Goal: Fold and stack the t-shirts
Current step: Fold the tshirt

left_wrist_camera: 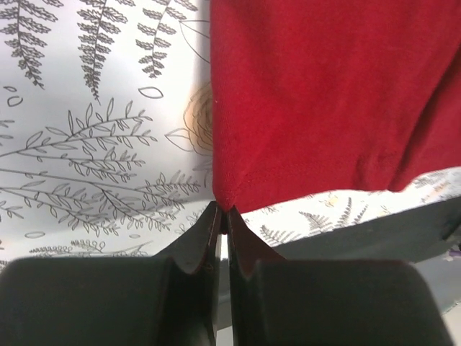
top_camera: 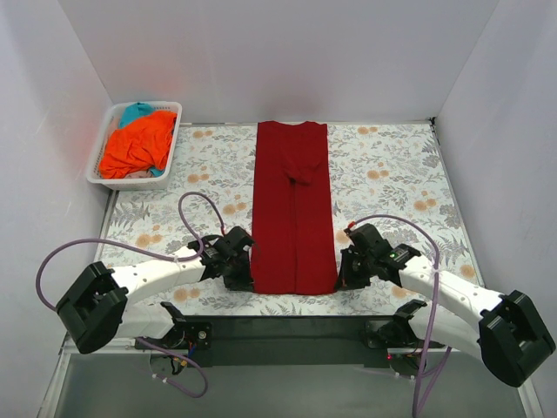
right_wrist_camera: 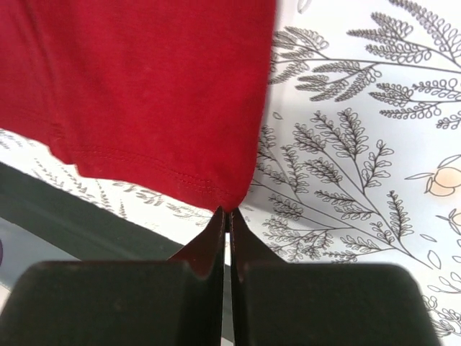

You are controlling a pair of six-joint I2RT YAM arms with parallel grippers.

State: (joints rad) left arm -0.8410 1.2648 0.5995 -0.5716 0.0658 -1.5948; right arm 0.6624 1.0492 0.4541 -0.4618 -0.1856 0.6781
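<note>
1. The red shirt (top_camera: 293, 209) lies flat on the tablecloth (top_camera: 218, 174) as a long strip, and its long axis runs straight away from both your grippers.
2. Your left gripper (left_wrist_camera: 223, 216) is pinched together on the strip's near-left hem corner.
3. Your right gripper (right_wrist_camera: 227, 216) is likewise pinched on the near-right corner, so neither arm is nearer.

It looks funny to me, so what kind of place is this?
Probably a robot test booth, not a home: plain white walls box in the flowery tablecloth, and a left arm and right arm work on a dark red t-shirt.
</note>
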